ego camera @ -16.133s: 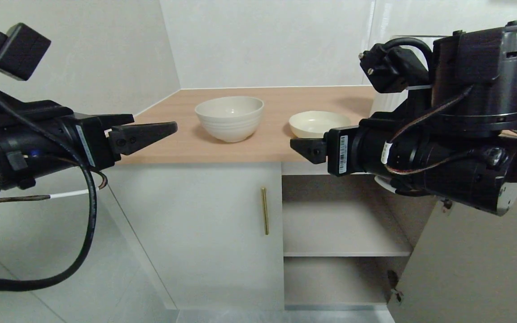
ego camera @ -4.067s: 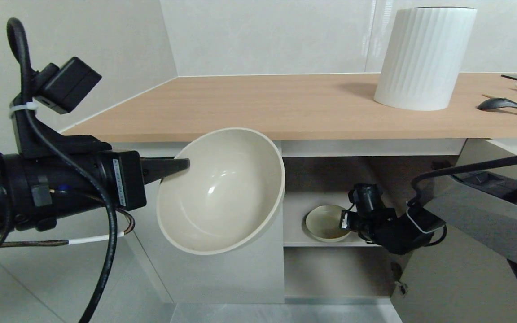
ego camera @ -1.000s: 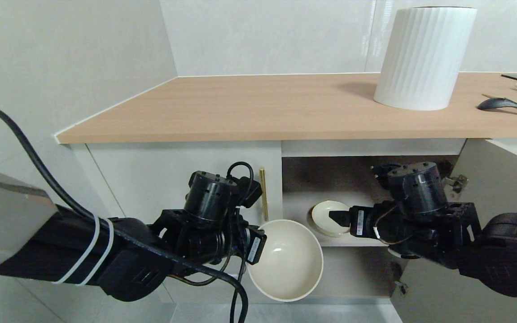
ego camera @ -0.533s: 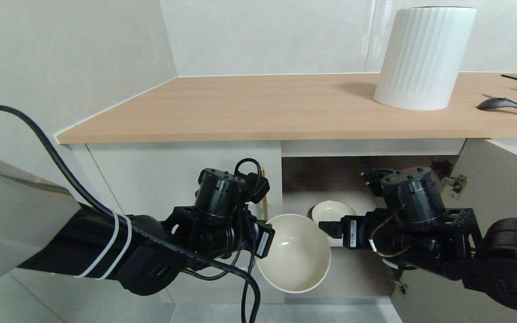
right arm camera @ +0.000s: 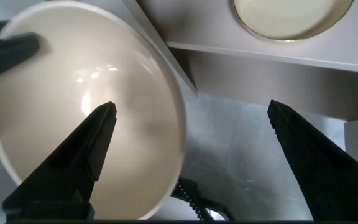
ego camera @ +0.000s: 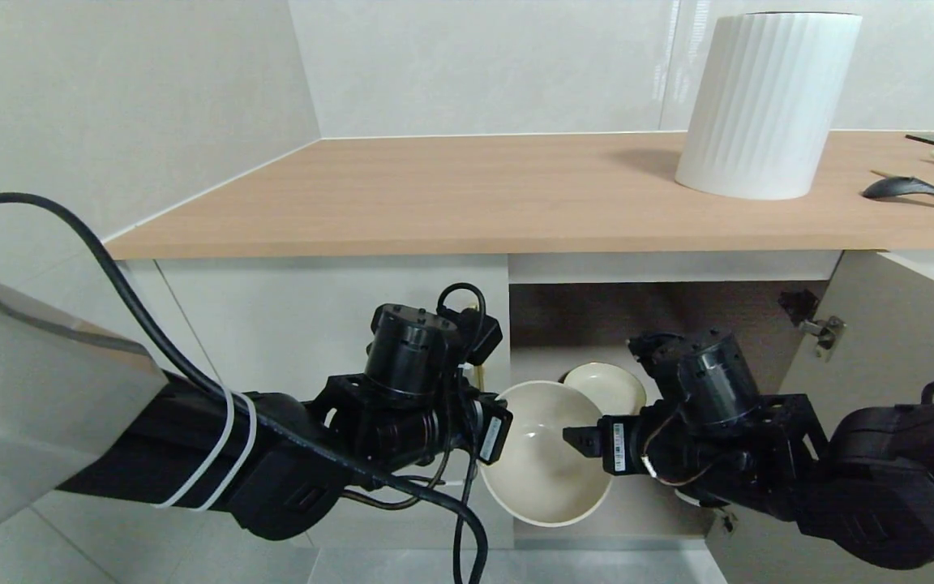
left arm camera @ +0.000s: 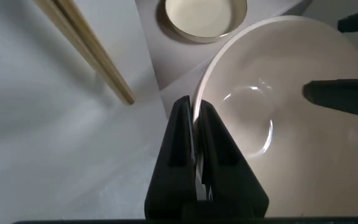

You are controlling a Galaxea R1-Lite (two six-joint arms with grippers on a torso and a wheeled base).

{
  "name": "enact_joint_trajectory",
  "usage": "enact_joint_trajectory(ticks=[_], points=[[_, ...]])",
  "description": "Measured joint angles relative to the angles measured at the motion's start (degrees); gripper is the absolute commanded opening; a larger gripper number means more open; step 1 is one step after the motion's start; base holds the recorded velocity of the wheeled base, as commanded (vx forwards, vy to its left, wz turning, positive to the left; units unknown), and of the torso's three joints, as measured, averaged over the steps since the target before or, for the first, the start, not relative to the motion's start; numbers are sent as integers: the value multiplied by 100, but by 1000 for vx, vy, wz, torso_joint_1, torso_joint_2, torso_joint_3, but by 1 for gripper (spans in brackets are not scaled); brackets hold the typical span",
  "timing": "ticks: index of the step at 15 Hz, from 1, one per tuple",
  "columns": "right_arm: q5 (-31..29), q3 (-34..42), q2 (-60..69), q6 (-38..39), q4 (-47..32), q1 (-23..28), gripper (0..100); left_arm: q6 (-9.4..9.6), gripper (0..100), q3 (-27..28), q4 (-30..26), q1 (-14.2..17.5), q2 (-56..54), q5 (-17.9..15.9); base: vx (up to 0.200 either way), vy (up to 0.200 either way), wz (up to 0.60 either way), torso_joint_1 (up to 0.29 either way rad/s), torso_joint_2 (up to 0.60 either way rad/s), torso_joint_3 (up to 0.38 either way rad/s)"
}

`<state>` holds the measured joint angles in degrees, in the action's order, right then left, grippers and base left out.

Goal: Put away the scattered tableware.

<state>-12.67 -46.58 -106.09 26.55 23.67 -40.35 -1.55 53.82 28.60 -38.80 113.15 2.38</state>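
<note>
The left gripper [left arm camera: 194,111] is pinching the rim of the large cream bowl [ego camera: 544,466], with its jaws pressed together on the wall, one finger inside and one outside. The bowl is hanging in the air, tipped so its mouth is facing out into the room. It is just in front of the left edge of the open cabinet [ego camera: 597,312].

The right gripper [ego camera: 580,442] is hovering at the bowl's mouth with its jaws spread wide: one finger is lying across the hollow and the other is standing off beyond the rim.

Behind them a small cream dish [ego camera: 609,383] is sitting toward the left end of the upper shelf [right arm camera: 201,22].

A white barcode sticker [ego camera: 618,446] is showing on the right gripper's body and another on the left's, with print too small to read.

On the wooden counter [ego camera: 434,195] a ribbed white container [ego camera: 759,105] is standing toward the back right, and a black ladle [ego camera: 909,188] is lying at the right edge.
</note>
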Motion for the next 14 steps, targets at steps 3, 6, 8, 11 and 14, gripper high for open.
enact_joint_trajectory(ticks=[3,6,8,11,14], points=[[-5,-5,-49,0,2,0,0,5,0,-5,2,-6,16,22,0,0,0,0,0,0],[-2,2,-63,-4,-4,-9,0,0,0,4,11,-24,57,38,0,0,0,0,0,0],[-5,0,-71,-1,2,-7,0,0,0,6,9,-22,66,38,0,0,0,0,0,0],[-6,0,-74,-1,-2,-11,0,5,100,6,0,-26,79,41,0,0,0,0,0,0],[-6,2,-79,0,2,-20,0,2,100,4,-6,-37,79,117,0,0,0,0,0,0]])
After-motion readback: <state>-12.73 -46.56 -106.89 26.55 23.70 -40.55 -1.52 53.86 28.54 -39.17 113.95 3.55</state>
